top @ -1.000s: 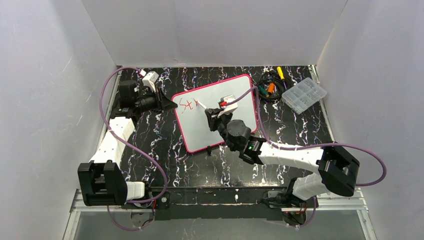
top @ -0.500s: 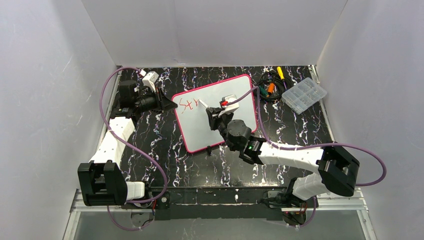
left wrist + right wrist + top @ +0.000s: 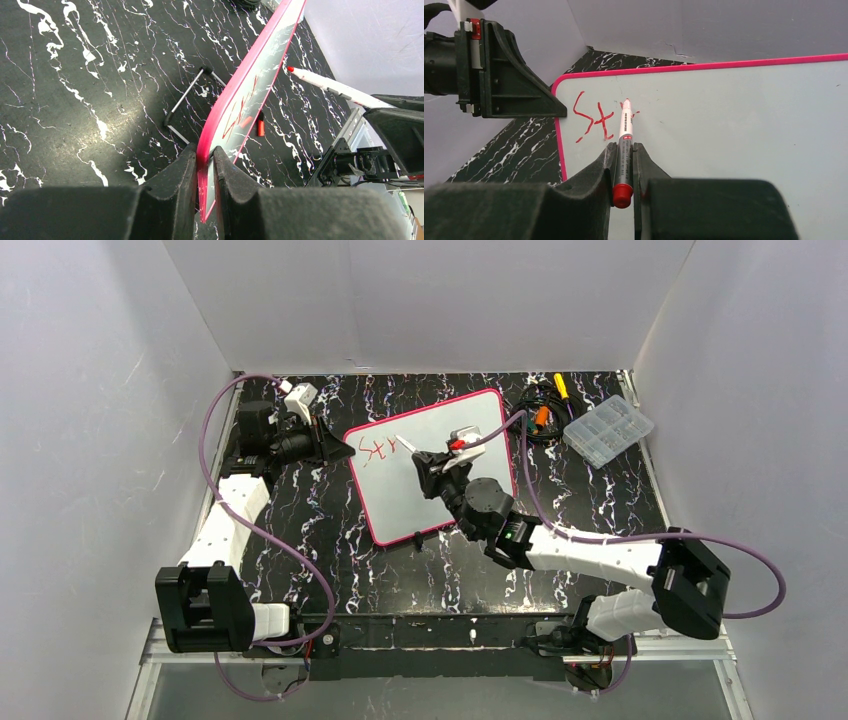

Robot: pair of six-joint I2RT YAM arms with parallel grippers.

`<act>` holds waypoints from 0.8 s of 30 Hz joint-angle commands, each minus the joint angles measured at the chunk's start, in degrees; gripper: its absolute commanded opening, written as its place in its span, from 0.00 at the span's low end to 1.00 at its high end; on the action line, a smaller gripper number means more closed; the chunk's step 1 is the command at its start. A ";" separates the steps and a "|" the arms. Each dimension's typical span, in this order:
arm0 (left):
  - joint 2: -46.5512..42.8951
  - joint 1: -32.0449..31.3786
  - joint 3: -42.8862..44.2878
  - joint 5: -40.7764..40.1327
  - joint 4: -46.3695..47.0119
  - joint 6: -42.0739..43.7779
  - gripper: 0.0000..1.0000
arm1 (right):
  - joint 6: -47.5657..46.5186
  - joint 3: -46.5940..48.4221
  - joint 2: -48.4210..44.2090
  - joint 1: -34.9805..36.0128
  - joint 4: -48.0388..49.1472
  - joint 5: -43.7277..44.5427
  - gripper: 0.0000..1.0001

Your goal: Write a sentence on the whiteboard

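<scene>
Far left: your left arm (image 3: 235, 510) reaches to the back of the tabletop (image 3: 330, 530), jaws clenched on the left edge of the whiteboard (image 3: 400, 500). In the left wrist view the pink rim (image 3: 250, 75) runs straight out from between the fingers, and the board sits tilted with that edge raised off the tabletop. A bracket of thin silver rods with black joints shows just beside its underside. The board lies mid-table, turned at a slant, with small black clips (image 3: 415, 537) on its near edge. The sentence (image 3: 594, 117) so far is red "St" plus a short stroke, in the board's upper left corner, close to the left jaws. Next to it is the red marker (image 3: 625, 145), white barrel and red tail cap, tip at that last stroke; you can't tell from these views whether it touches the face. The right jaws are clamped on the marker's barrel, near the tail end. Your right arm (image 3: 590, 555) comes in from the near right and crosses over the board's lower right part. Back right, off the board: a bundle of cables and small tools (image 3: 540, 410), then a clear compartment box (image 3: 608, 430), just beside each other.
</scene>
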 commanded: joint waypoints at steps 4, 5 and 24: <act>-2.52 -0.93 -1.15 1.05 -1.76 0.72 0.00 | 1.25 -2.04 -3.58 -2.57 1.58 -5.16 0.01; -2.60 -0.93 -1.22 1.02 -1.76 0.66 0.00 | 2.03 -2.56 -3.95 -3.32 1.82 -6.70 0.01; -2.63 -0.93 -1.40 1.09 -1.76 0.77 0.00 | 11.30 -8.14 -6.16 -14.22 7.87 -25.77 0.01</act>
